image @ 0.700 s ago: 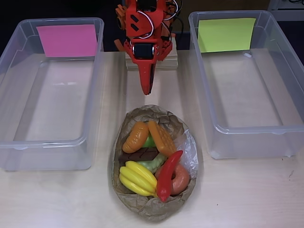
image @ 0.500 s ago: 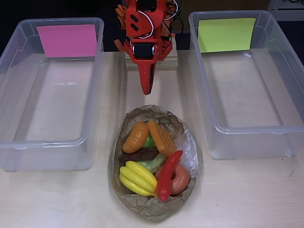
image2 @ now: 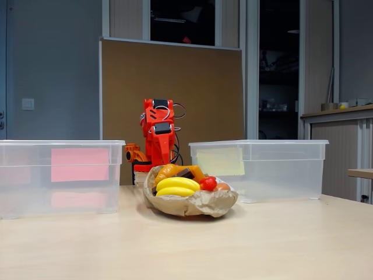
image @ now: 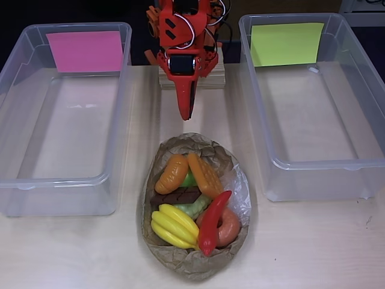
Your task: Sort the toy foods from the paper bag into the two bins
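Observation:
The crumpled brown paper bag lies in the table's middle, holding the toy foods: yellow bananas, a red chili, a croissant, an orange waffle, a dark chocolate bar, pale green grapes, a brown donut and a bit of green apple. The orange gripper hangs shut and empty behind the bag, pointing down at the table. In the fixed view the arm stands folded behind the bag. Both bins are empty: pink-sheeted left, yellow-green-sheeted right.
The arm's base sits on a small wooden block at the table's back, between the two bins. Bare tabletop runs along the front edge and between bag and bins.

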